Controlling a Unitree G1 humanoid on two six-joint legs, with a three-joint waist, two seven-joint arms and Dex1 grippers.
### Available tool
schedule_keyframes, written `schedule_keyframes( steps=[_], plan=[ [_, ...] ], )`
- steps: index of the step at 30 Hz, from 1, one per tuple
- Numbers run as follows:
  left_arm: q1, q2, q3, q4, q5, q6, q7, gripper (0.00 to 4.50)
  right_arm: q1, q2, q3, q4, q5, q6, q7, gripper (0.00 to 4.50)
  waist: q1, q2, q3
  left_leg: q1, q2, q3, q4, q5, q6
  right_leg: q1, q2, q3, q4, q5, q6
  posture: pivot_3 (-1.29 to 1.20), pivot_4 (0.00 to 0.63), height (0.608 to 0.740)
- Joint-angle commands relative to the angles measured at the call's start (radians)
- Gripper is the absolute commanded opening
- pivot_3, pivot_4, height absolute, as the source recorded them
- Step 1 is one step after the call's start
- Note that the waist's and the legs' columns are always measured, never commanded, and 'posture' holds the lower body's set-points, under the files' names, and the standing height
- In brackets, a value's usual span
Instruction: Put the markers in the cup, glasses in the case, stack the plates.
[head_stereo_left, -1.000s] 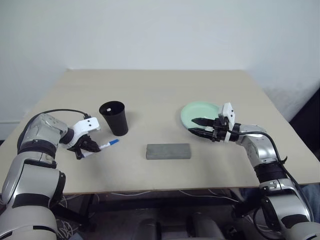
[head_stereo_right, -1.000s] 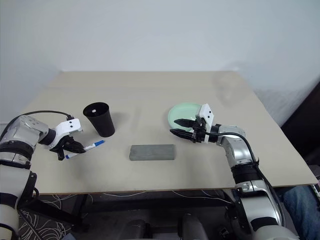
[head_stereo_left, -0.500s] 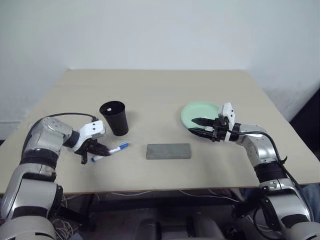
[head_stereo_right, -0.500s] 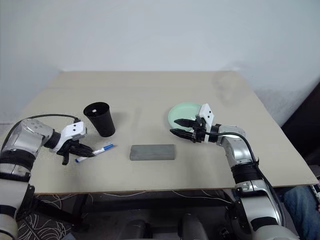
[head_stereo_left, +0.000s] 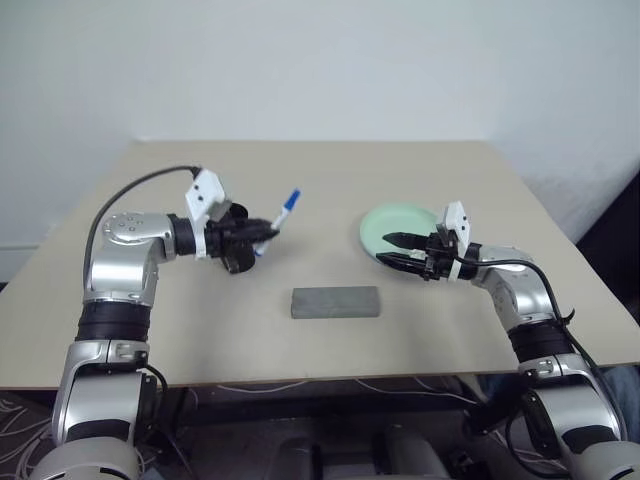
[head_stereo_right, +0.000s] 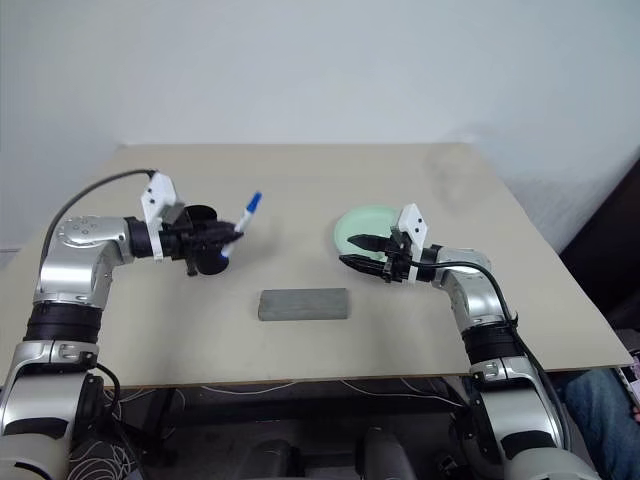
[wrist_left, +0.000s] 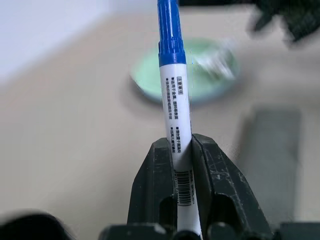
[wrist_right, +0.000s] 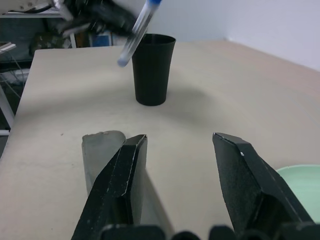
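Left gripper (wrist_left: 183, 165): fingers clamped on the blue-capped marker (head_stereo_left: 281, 218), held beside the black cup (wrist_right: 151, 68).
Right gripper (head_stereo_left: 398, 251): fingers apart, empty, beside the mint green plate (head_stereo_left: 385, 226).

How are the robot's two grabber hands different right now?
The left gripper is shut on the blue-capped marker; the right gripper is open and holds nothing.
The left gripper is beside the black cup; the right gripper is by the green plate.
Both have two black fingers and hang above the table.
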Motion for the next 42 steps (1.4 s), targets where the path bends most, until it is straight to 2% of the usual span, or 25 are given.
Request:
schedule_keyframes(
  steps=[1, 5, 11, 23, 35, 42],
  plan=[
    [-0.067, -0.008, 0.075, 0.036, -0.018, -0.091, 0.123, 0.07, -0.042, -0.013, -0.023, -0.04, 0.025, 0.001, 0.013, 2.29, 0.0, 0.0, 0.0, 0.0, 0.0, 0.0, 0.0, 0.0, 0.0, 0.001, 0.0, 0.0, 0.0, 0.0, 0.0, 0.0, 0.0, 0.721],
    [-0.131, -0.004, 0.119, 0.151, 0.006, -0.184, 0.275, 0.07, -0.052, -0.01, -0.022, -0.042, 0.027, -0.001, 0.015, 2.29, 0.0, 0.0, 0.0, 0.002, 0.0, 0.001, 0.0, 0.0, 0.0, 0.002, 0.0, 0.0, -0.001, 0.0, 0.0, 0.0, 0.0, 0.721],
    [-0.147, -0.007, 0.118, 0.234, 0.062, -0.318, 0.442, 0.07, -0.045, -0.003, -0.018, -0.047, 0.026, -0.007, 0.012, 2.29, 0.002, 0.0, 0.0, 0.001, 0.0, 0.001, 0.0, 0.0, 0.0, 0.002, -0.001, 0.0, -0.001, 0.0, 0.0, 0.0, 0.0, 0.721],
    [-0.029, -0.062, 0.121, 0.27, 0.04, -0.381, 0.506, 0.07, -0.044, -0.002, -0.017, -0.034, 0.022, -0.017, 0.016, 2.29, 0.0, 0.0, 0.0, 0.001, 0.0, 0.001, 0.0, 0.0, -0.001, 0.001, -0.001, 0.0, -0.001, 0.0, 0.0, 0.0, 0.0, 0.721],
    [-0.005, -0.095, 0.129, 0.265, 0.011, -0.372, 0.525, 0.07, -0.038, -0.001, -0.014, -0.04, 0.023, -0.015, 0.019, 2.29, 0.001, 0.0, 0.0, 0.001, -0.001, 0.001, 0.0, 0.0, -0.001, 0.001, -0.001, 0.0, -0.001, 0.001, 0.0, 0.0, 0.0, 0.721],
    [-0.01, -0.11, 0.127, 0.273, -0.002, -0.373, 0.52, 2.4, -0.039, 0.0, -0.014, -0.037, 0.022, -0.014, 0.016, 2.29, 0.001, 0.0, 0.0, 0.001, -0.001, 0.001, 0.0, 0.0, -0.001, 0.001, -0.001, -0.001, -0.001, 0.001, 0.0, 0.0, 0.0, 0.721]
  ],
)
